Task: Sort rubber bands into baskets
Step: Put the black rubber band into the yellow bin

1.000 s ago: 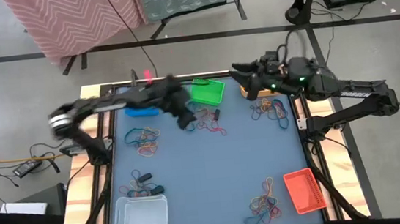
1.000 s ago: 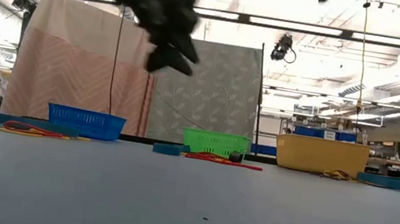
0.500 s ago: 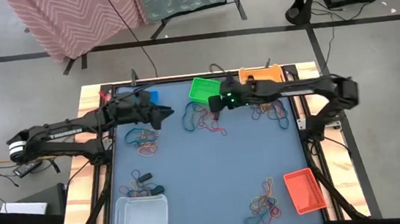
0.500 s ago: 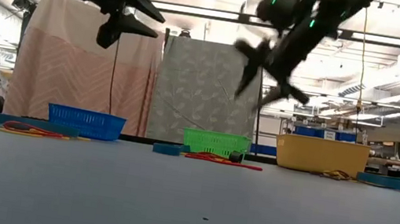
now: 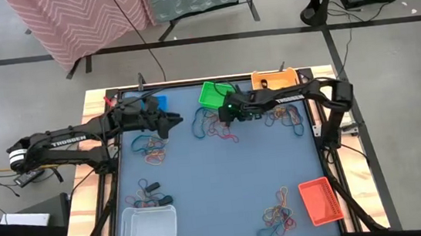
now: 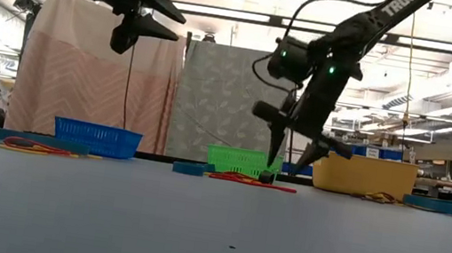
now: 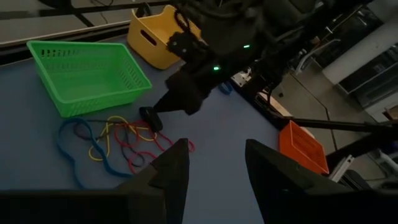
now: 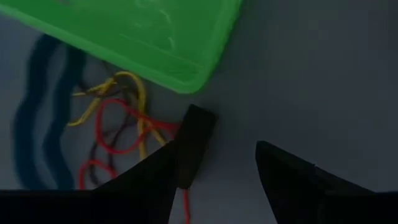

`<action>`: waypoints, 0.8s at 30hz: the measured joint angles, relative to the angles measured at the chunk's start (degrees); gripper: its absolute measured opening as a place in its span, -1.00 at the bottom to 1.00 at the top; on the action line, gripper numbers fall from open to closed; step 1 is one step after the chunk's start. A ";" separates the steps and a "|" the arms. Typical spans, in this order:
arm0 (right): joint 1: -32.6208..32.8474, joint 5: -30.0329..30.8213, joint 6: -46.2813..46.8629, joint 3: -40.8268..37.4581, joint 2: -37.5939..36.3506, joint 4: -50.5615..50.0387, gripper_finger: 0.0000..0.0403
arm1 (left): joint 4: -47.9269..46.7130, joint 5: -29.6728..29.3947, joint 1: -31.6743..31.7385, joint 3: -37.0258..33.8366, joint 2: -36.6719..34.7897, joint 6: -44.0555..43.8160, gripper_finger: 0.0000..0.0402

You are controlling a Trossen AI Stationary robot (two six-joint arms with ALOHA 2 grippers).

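The right gripper (image 6: 294, 152) hangs with its fingers spread and empty, just above a tangle of rubber bands (image 5: 215, 127) lying on the mat at about five o'clock of the green basket (image 5: 216, 95). The left gripper (image 5: 176, 120), off at nine o'clock of that tangle and raised well above the table, is parted too, with nothing between its fingers.

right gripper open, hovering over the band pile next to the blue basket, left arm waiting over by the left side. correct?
Not quite: the pile under the right gripper lies beside the green basket, not the blue one. The right wrist view shows the open fingers over the rubber bands by that green rim. The rest holds: the left gripper waits, raised, on the left side.
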 joint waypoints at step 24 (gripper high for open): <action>-0.14 2.61 3.32 -0.02 3.79 4.54 -0.32 | -1.26 0.42 0.00 0.00 0.04 0.27 -0.20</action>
